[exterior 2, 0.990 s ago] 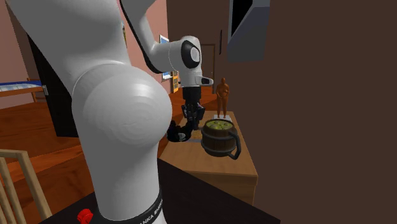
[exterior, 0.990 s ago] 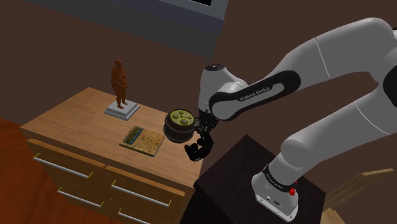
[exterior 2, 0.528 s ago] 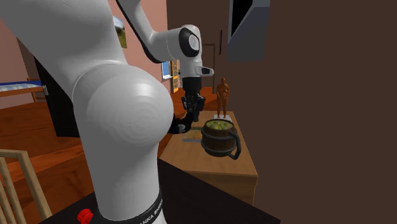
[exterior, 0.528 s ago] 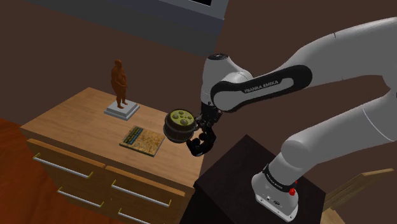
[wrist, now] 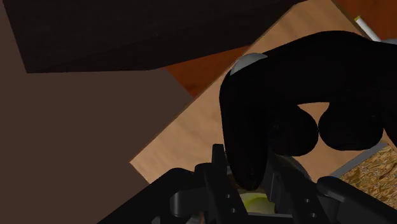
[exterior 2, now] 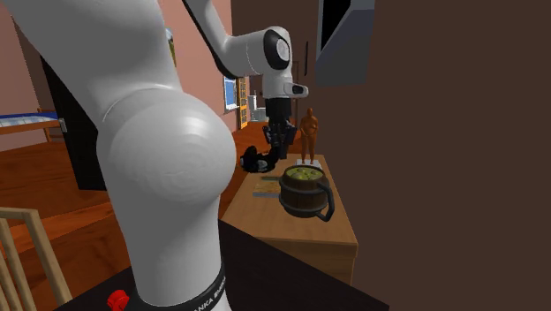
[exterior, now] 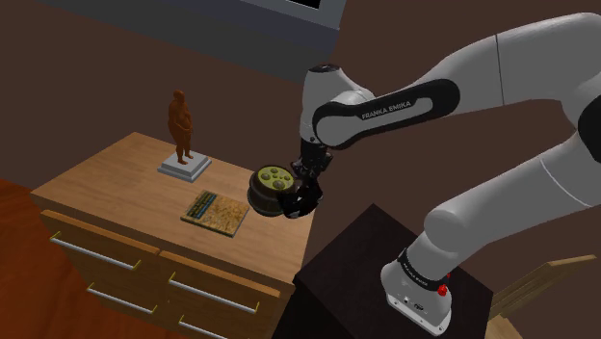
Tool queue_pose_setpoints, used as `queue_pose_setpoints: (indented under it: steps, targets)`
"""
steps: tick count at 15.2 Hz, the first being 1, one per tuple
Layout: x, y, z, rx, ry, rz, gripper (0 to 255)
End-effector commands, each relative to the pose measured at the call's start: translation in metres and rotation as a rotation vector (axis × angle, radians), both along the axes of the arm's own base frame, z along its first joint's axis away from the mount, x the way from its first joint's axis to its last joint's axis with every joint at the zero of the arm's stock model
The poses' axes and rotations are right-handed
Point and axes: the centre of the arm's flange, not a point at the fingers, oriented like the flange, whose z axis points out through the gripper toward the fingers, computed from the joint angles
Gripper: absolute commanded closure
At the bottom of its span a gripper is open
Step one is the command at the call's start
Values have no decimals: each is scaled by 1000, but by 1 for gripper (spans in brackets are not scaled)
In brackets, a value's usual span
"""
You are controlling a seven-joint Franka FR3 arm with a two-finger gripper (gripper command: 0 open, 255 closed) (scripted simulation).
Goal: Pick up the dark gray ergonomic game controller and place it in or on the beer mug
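Controller: rendered black, one pale grey spot.
Mug: dark brown, banded darker; yellow-green top.
Figurine: reddish brown, white base.
Bench: light wood grain.
Mat: tan, speckled, perhaps green-edged.

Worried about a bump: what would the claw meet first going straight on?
The claw, shut on the game controller, would probably meet the beer mug beneath; depth is unclear.

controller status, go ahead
Claw shut on controller. Controller aloft by the mug, not yet set on it. Nothing between them; statue and flat mat stand apart.
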Motion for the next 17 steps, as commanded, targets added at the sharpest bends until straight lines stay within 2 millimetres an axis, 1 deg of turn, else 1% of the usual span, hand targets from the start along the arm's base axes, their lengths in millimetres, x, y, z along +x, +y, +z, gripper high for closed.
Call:
queue_pose_setpoints:
  steps: [1, 12, 13, 17]
  targets:
    - [23, -10, -2, 0, -1, 0, 255]
    - [156, -68, -2, 0, -1, 0, 255]
    - [172, -75, -2, 0, -1, 0, 255]
    - [172, -75, -24, 0, -1, 0, 255]
